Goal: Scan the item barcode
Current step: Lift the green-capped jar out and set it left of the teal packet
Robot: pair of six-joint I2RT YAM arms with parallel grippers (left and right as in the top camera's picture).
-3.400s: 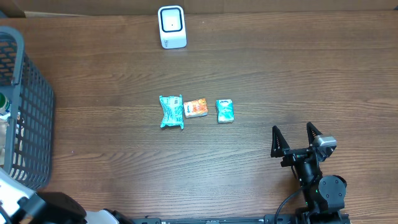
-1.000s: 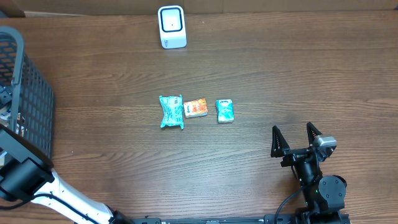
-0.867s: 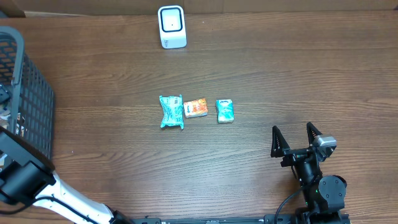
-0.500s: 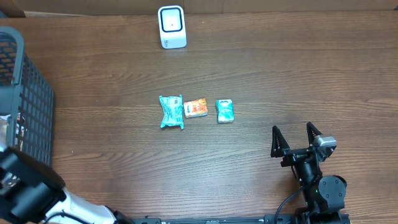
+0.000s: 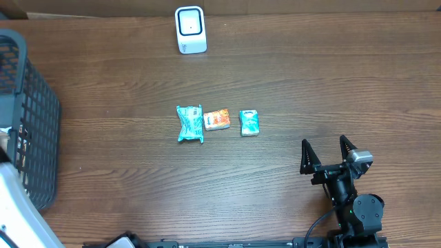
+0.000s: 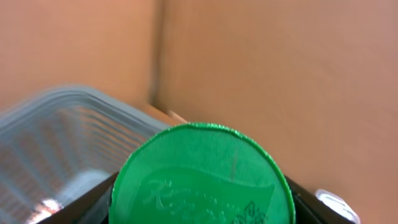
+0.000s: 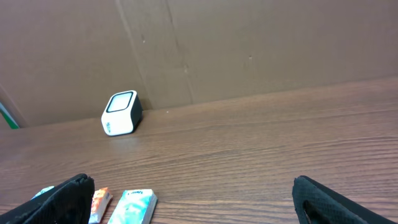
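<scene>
Left gripper [image 6: 199, 214] is clamped on a green round canister [image 6: 200, 177]. Its flat green end takes up the lower middle of the left wrist view, with dark fingers [image 6: 84, 205] pressed against both sides. The grey mesh basket [image 6: 56, 124] blurs behind it, and a cardboard wall stands beyond that. From overhead only the white left arm [image 5: 17, 213] shows, at the near-left corner beside the basket, so the canister itself is out of sight there. The white barcode scanner [image 5: 190, 29] stands at the far edge of the table [image 5: 310, 76], well apart from that corner. Mid-table, a row of three: teal packet [image 5: 189, 124], orange packet [image 5: 216, 119], small teal packet [image 5: 249, 122]. Right gripper [image 5: 323, 142] sits near-right over the wood, jaws wide apart and holding nothing.
</scene>
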